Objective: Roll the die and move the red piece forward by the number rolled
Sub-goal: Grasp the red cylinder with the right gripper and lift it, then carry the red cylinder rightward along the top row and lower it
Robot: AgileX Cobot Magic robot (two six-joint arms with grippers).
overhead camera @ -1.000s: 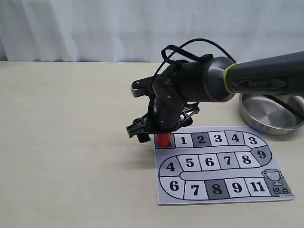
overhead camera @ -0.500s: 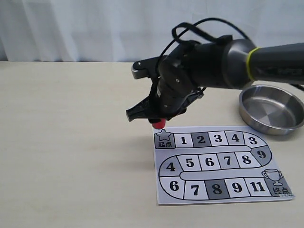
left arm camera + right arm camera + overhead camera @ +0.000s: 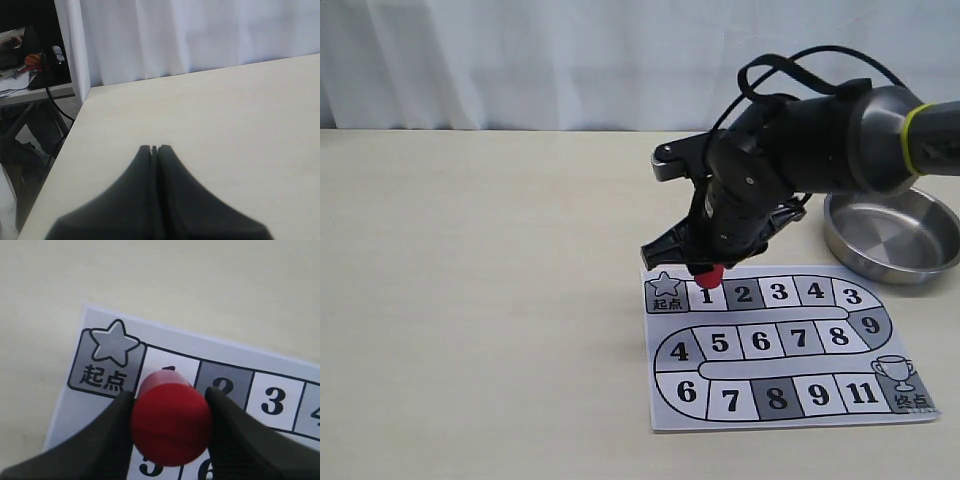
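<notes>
My right gripper [image 3: 708, 262] is shut on the red piece [image 3: 709, 274], a bright red cylinder held just above square 1 of the paper game board [image 3: 785, 345]. In the right wrist view the red piece [image 3: 170, 416] fills the space between both fingers of my right gripper [image 3: 170, 421], over square 1 beside the star start square [image 3: 106, 359]. The left gripper [image 3: 155, 148] is shut and empty over bare tabletop near the table's corner; it is out of the exterior view. No die shows in any view.
A round steel bowl [image 3: 891, 237] stands on the table at the right, behind the board and close to the right arm. The table edge [image 3: 60, 150] and a cluttered area beyond it show in the left wrist view.
The right gripper lifted the red piece off the start square and carried it rightward, so it now hangs over square 1.
</notes>
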